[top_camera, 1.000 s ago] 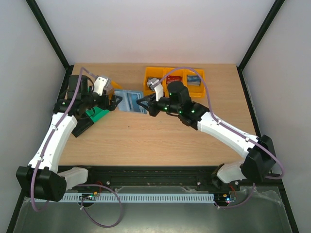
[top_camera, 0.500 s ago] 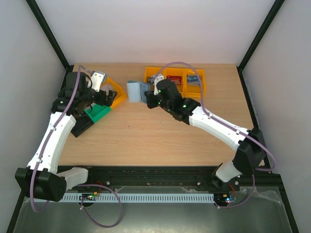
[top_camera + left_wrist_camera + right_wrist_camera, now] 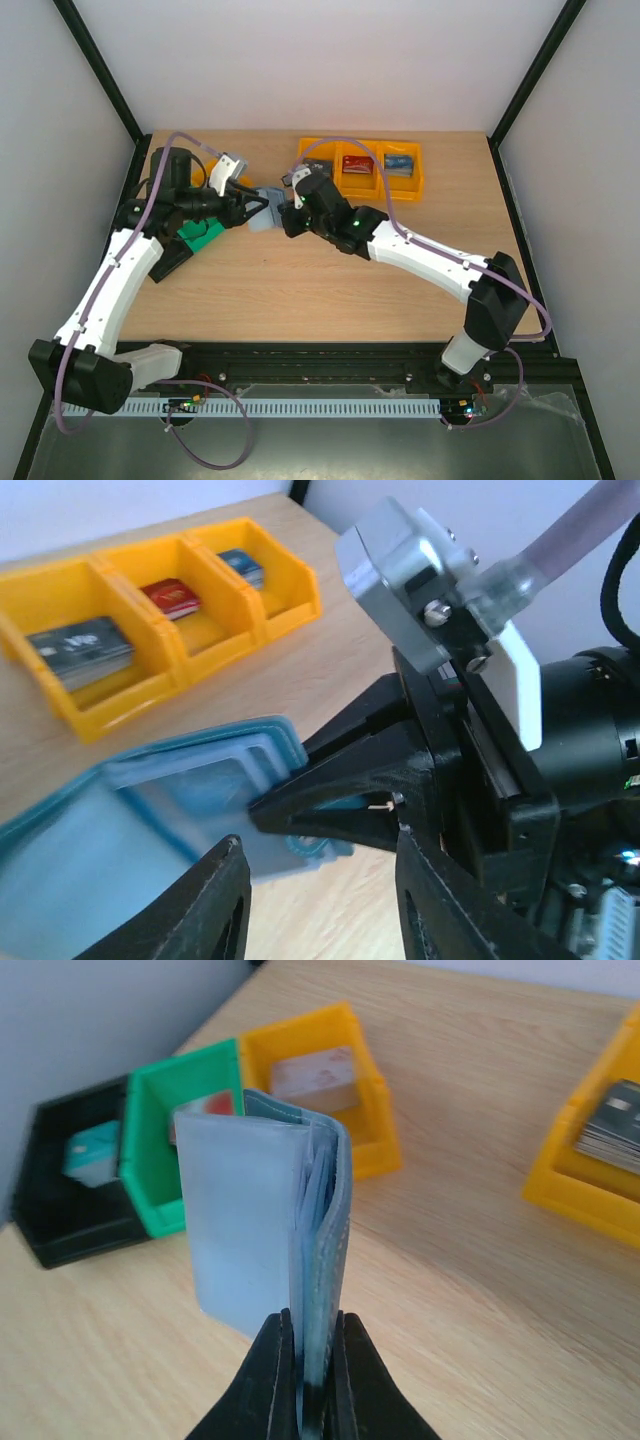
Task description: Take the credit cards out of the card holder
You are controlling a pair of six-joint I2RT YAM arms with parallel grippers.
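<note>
The card holder (image 3: 250, 1220) stands upright off the table (image 3: 330, 290), partly open like a book. Its long axis runs up and away from the right pincer (image 3: 313, 1325), whose jaws are closed tight on its lower edge. Seen from above, the holder hangs between the two arms, and the left pincer (image 3: 320, 870) faces it from the left, just beside its free side. That pincer's jaws stand partly apart with nothing clamped in them, and the holder's pale pocketed face lies right ahead of the gap. The left arm is the free one, so it looks the better placed to draw out a card. The right pincer's black fingers (image 3: 330, 800) crowd the same edge and leave little room. A three-part yellow bin (image 3: 290, 590) with cards in it sits behind. A green bin (image 3: 150, 1150), a black bin (image 3: 60, 1220) and a single yellow bin (image 3: 365, 1140) stand to the left arm's side.
</note>
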